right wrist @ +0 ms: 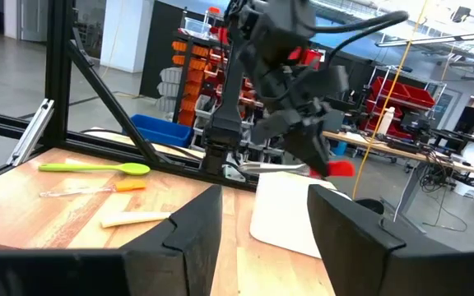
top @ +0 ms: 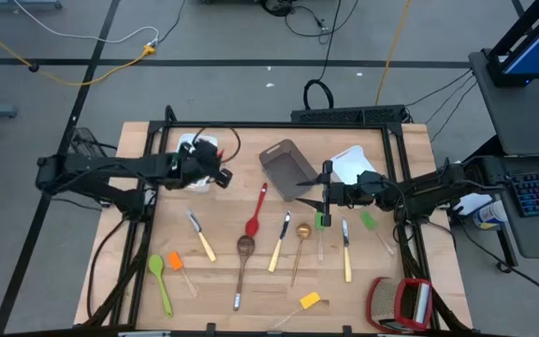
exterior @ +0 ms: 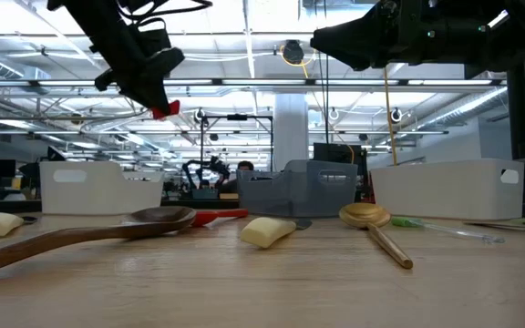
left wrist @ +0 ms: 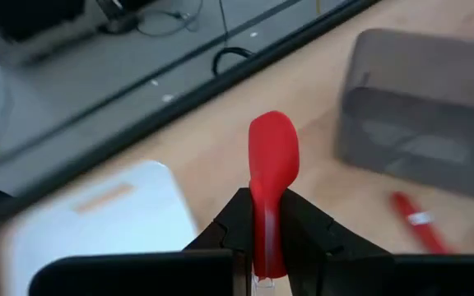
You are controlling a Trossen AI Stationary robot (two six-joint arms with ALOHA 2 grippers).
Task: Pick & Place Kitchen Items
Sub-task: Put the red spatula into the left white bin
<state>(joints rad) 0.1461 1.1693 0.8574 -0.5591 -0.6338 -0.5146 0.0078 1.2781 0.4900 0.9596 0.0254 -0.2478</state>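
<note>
Counting three bins (top: 288,168), one red-and-silver object (top: 402,302)

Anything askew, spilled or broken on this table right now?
Nothing looks damaged or spilled. The utensils lie scattered loose across the table, as expected. The left gripper holds a red spatula above the white bin; the right gripper hangs open.

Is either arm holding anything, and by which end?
Left gripper pinches a red spatula by its clear handle, blade sticking out. Right gripper is open and empty.
</note>
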